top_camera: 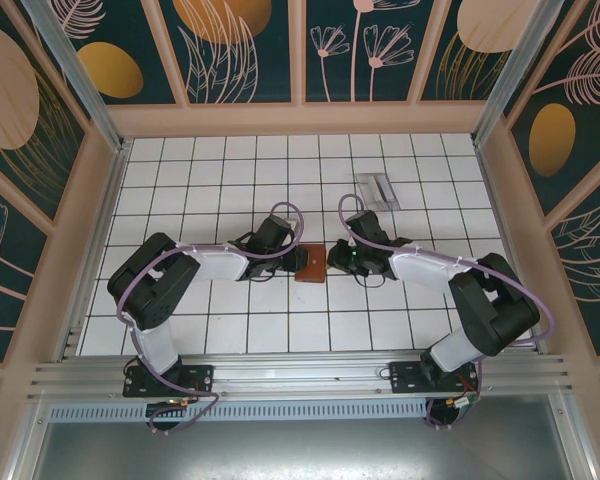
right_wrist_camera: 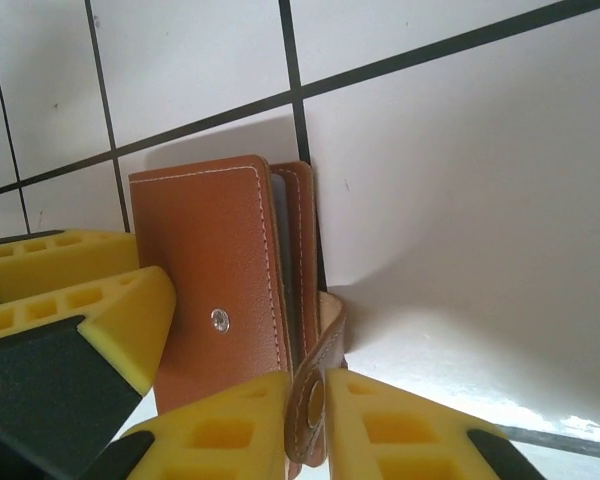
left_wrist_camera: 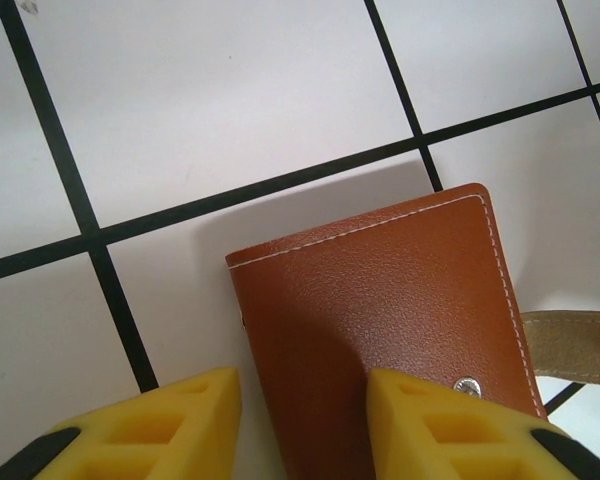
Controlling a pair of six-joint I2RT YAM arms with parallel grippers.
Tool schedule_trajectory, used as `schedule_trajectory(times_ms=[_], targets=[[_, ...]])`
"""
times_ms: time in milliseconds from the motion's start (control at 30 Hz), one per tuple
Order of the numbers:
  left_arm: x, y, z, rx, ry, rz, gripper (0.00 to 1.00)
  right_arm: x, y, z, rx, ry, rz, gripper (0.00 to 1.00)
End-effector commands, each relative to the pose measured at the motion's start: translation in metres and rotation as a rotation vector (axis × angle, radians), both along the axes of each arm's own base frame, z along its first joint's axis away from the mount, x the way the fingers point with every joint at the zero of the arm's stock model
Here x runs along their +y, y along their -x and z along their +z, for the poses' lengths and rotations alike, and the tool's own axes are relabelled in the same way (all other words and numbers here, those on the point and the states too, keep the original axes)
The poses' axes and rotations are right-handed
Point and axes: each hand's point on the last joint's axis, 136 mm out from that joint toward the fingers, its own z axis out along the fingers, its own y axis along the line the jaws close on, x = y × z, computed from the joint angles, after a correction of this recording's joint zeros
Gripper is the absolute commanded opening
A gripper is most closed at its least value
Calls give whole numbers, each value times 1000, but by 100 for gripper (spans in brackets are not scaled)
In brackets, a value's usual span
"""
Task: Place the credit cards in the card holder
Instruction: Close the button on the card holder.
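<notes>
On the tiled table (top_camera: 230, 170), near its middle, we see the card holder (top_camera: 311, 265): reddish-brown, white-stitched, silver stud, covers slightly parted. Our right gripper (right_wrist_camera: 305, 430) pinches its clasp strap (right_wrist_camera: 325, 340). Our left gripper (left_wrist_camera: 300, 420) stands spread, one finger on the cover. A clear tray (top_camera: 378, 190) lies well behind.

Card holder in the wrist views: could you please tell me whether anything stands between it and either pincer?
Nothing visible does. The left pincer sits right at the card holder, one finger over its cover, and the right pincer closes directly on its strap.
</notes>
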Motion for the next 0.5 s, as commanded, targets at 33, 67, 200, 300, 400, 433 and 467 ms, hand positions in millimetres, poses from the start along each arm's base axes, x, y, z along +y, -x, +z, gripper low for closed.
schedule_trajectory(times_ms=[33,67,200,300,400,433,467], targets=[[17,18,-37,101,-90,16,38,1,-6,9,-28,35,2,27],[17,18,-38,102,-93,18,38,1,-5,10,-33,37,0,28],[16,18,-37,97,-82,14,38,-1,-8,19,-63,42,-8,32],[17,17,-37,98,-98,15,37,-4,-7,21,-70,44,-17,30],[16,16,-35,88,-81,19,37,-2,-6,22,-70,34,-8,27],[15,16,-35,90,-81,16,37,-2,-6,22,-69,32,-6,27],[15,17,-37,96,-88,11,37,-2,-6,21,-68,32,-7,27]])
